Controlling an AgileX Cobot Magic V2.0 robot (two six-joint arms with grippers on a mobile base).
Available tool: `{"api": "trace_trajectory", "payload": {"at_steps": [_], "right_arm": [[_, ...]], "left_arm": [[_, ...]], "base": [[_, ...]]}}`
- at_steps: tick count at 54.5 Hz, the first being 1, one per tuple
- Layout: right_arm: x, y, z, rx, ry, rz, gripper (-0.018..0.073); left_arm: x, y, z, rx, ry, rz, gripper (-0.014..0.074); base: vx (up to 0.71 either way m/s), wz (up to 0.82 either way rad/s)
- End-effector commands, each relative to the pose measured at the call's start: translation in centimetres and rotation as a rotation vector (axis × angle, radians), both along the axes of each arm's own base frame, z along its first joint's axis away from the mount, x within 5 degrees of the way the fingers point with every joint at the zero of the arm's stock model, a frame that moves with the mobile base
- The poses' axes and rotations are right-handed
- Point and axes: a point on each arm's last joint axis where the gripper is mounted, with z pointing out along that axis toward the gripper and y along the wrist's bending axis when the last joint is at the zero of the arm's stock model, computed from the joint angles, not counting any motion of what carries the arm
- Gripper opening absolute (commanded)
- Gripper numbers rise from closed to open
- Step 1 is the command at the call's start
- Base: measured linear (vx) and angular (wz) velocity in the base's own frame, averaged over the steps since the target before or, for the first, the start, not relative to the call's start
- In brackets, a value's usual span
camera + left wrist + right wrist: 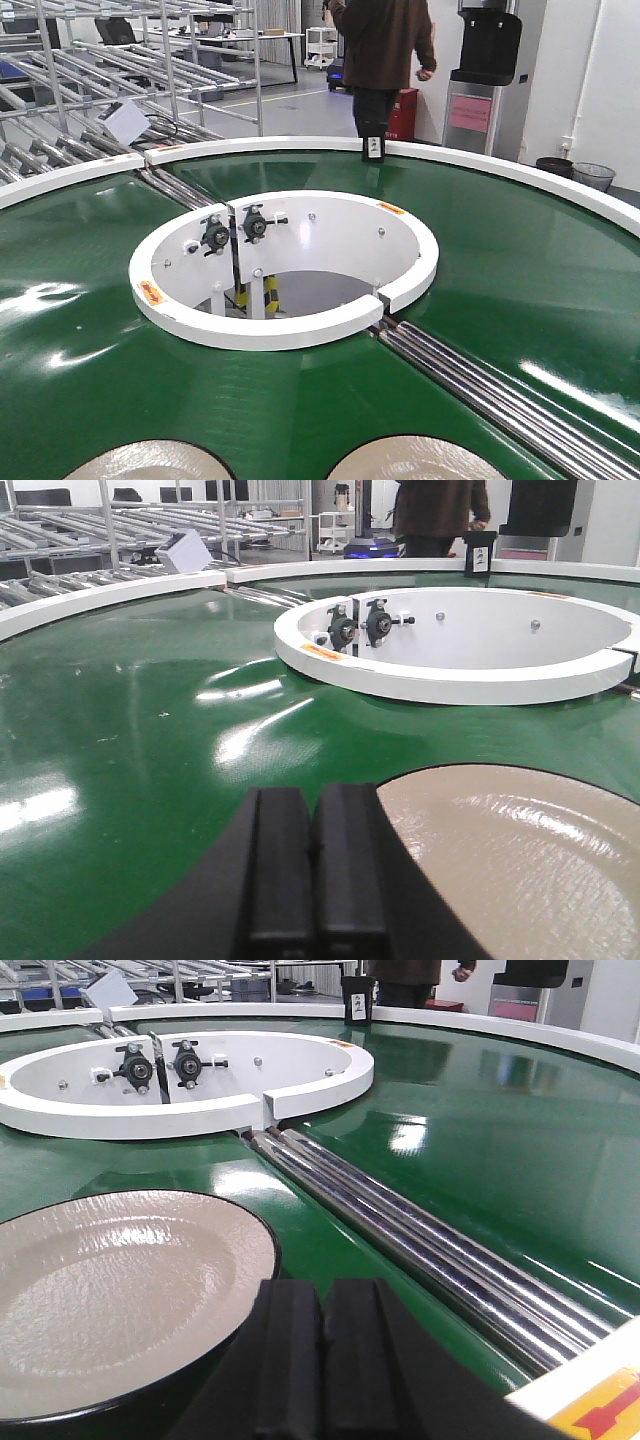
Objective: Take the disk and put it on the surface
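Sitting pressed together and empty, the left claw (312,880) hangs low over the green belt (120,730) with the left disk (150,465) just beside it, so unless it spreads it would likely shove the rim, not grip it. The right disk (120,1290) lies just left of the right claw (322,1360), also pressed together on nothing, and a nudge could slide it onto the steel rollers (430,1250) nearby; the table meant to receive it is out of view.

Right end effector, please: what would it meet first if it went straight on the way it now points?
The right end effector would likely meet the green belt just right of the plate, then the steel rollers by the white ring; depth is unclear.
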Motion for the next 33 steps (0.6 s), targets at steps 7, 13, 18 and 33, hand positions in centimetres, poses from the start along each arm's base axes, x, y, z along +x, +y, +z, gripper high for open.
{"api": "trace_trajectory", "payload": {"at_steps": [7,13,18,33], "right_arm": [[-0.05,0.04,0.99,0.005,-0.102,0.005,-0.0009],[-0.05,0.04,0.99,0.005,-0.102,0.005,-0.0009],[-0.05,0.04,0.99,0.005,-0.102,0.005,-0.0009],[-0.05,0.04,0.99,0.005,-0.102,0.005,-0.0009]], "left_arm": [[-0.01,0.0,0.01,0.004,-0.074,-0.003,0.0001],[-0.01,0.0,0.01,0.004,-0.074,-0.003,0.0001],[-0.01,0.0,0.01,0.004,-0.074,-0.003,0.0001],[-0.01,0.0,0.01,0.004,-0.074,-0.003,0.0001]], "base": [[0.0,0.0],[0.0,0.0],[0.0,0.0],[0.0,0.0]]}}
